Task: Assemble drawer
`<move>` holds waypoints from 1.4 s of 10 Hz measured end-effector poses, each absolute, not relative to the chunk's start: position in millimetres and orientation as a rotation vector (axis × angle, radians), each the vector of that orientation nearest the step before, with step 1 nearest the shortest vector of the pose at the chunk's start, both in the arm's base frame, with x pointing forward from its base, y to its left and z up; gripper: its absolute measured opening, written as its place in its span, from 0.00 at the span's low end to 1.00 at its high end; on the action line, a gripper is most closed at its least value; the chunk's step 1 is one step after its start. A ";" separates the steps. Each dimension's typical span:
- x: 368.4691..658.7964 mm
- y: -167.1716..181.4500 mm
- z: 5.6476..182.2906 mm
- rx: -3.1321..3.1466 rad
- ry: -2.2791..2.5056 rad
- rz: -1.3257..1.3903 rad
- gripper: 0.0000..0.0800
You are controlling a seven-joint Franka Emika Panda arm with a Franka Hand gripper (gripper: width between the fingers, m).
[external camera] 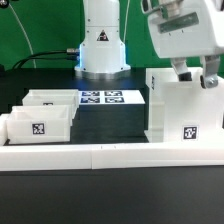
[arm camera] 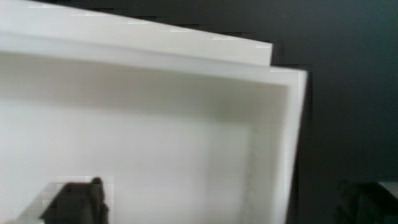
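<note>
The drawer's tall white hollow housing (external camera: 185,105) stands at the exterior view's right, with a square tag low on its front. Two shallow white trays (external camera: 40,122) (external camera: 52,100) lie side by side at the exterior view's left, the nearer one showing its tag. My gripper (external camera: 195,75) hangs just over the housing's top edge. In the wrist view my gripper (arm camera: 228,205) is open. One dark finger (arm camera: 75,200) is over the housing's hollow. The other sits at the frame's edge, beyond the housing's wall (arm camera: 285,130). Whether the fingers touch the wall is not visible.
A long low white border wall (external camera: 110,155) runs along the table's front. The marker board (external camera: 103,98) lies flat between the trays and the housing. The arm's white base (external camera: 102,40) stands behind it, with cables on the dark table.
</note>
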State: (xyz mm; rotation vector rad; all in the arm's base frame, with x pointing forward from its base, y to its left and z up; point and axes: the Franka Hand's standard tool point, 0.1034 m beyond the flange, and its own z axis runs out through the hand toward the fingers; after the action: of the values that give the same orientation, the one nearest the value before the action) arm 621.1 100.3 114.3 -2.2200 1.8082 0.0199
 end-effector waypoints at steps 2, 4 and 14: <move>607.6 90.8 132.1 -2.369 1.609 0.016 0.81; 605.7 81.4 145.1 -2.371 1.565 -0.023 0.81; 576.0 9.7 132.7 -2.914 0.363 -0.131 0.81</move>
State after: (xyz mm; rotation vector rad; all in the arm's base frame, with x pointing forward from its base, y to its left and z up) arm 576.0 9.7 132.7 -2.9138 0.3632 -0.1307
